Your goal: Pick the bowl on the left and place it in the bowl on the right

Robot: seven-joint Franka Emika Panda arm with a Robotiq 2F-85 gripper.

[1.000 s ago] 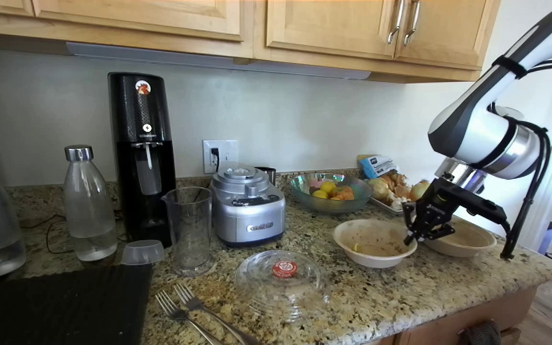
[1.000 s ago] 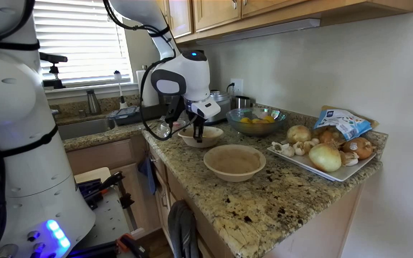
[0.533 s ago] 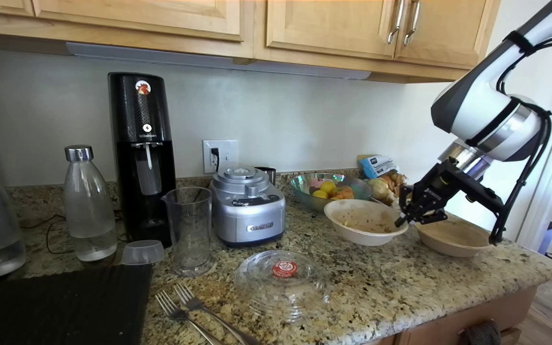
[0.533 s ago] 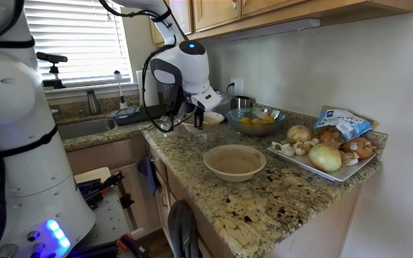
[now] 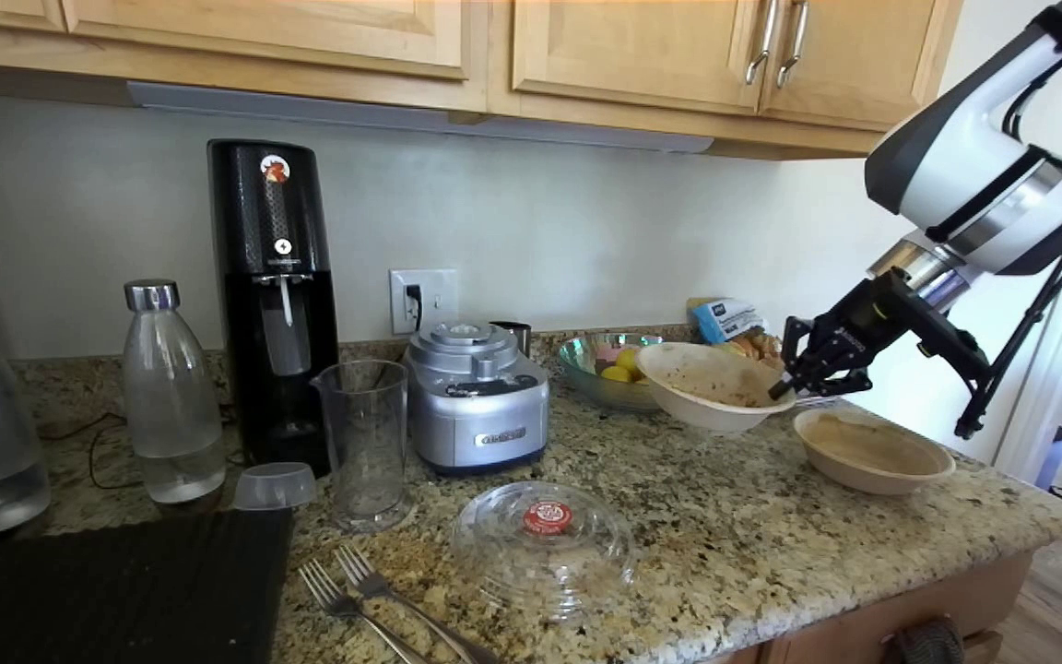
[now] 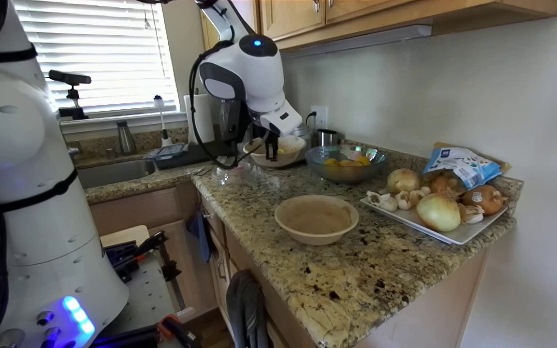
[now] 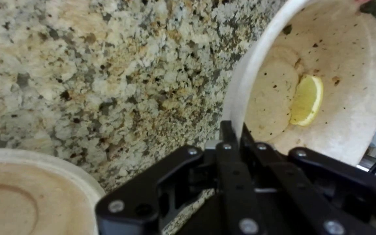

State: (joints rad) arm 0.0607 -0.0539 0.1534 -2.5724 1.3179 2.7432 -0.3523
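One black end effector (image 7: 237, 131) grips the rim of one tilted, round beige bowl (image 5: 704, 380), one yellow lemon wedge (image 7: 306, 100) inside, above the speckled granite table (image 6: 351, 285), where a second round beige bowl (image 6: 316, 218) stands near the drawer-side edge and one white rectangular plate (image 6: 465, 235) lies at the wall-side corner.

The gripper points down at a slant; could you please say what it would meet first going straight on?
Most likely the granite countertop, with the held bowl lifted clear of it; depth is hard to judge.
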